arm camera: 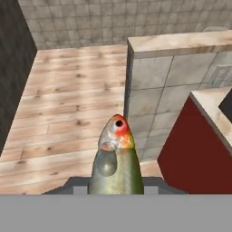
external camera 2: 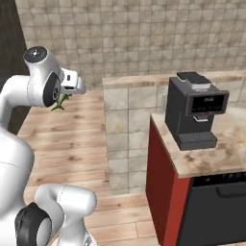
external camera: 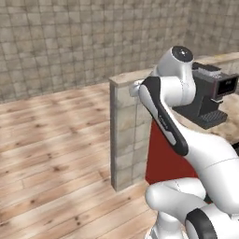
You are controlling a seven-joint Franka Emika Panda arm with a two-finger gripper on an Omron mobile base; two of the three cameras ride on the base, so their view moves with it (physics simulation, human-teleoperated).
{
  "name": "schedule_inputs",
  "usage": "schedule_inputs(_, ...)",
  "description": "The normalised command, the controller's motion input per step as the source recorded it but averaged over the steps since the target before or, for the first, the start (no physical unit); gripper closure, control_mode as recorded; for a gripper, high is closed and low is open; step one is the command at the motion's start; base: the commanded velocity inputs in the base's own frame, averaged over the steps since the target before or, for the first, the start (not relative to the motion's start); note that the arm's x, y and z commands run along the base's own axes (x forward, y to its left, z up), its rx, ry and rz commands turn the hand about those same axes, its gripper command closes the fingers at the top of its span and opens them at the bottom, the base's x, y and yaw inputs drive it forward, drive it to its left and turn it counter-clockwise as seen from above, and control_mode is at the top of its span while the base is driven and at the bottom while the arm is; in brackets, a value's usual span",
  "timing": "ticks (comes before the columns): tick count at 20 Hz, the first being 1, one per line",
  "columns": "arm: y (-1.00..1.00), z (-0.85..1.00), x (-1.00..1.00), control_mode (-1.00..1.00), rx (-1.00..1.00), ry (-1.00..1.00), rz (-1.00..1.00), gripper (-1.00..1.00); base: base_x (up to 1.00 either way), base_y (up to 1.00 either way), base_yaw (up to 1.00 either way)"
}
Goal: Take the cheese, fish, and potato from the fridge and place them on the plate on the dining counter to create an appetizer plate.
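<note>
Green-grey fish (arm camera: pixel 116 163) hides the hand's (external camera 2: pixel 61 100) fingertips gripping it.

No readable text anywhere, coffee machine (external camera 2: pixel 194 110) display shows faint marks too small to read, no labels, brands, numbers or signs on counter (external camera 2: pixel 226 149), walls or floor

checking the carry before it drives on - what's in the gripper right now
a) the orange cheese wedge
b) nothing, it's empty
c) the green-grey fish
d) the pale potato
c: the hand view shows the fish rising head-first from the gripper, and the right base view shows its green tail hanging below the hand, above the wooden floor.
</note>
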Motion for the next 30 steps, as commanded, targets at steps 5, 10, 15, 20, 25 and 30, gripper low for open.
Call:
schedule_inputs(5,0.0,0.0,0.0,1.0,0.0,0.0,0.0,1.0,0.73,1.0,-0.12)
schedule_inputs(10,0.0,0.0,0.0,1.0,0.0,0.0,0.0,1.0,0.81,1.0,-0.05)
schedule_inputs(15,0.0,0.0,0.0,1.0,0.0,0.0,0.0,1.0,0.89,1.0,-0.13)
schedule_inputs(20,0.0,0.0,0.0,1.0,0.0,0.0,0.0,1.0,0.98,0.97,-0.46)
schedule_inputs(25,0.0,0.0,0.0,1.0,0.0,0.0,0.0,1.0,1.0,0.96,-0.6)
schedule_inputs(30,0.0,0.0,0.0,1.0,0.0,0.0,0.0,1.0,0.99,1.0,-0.63)
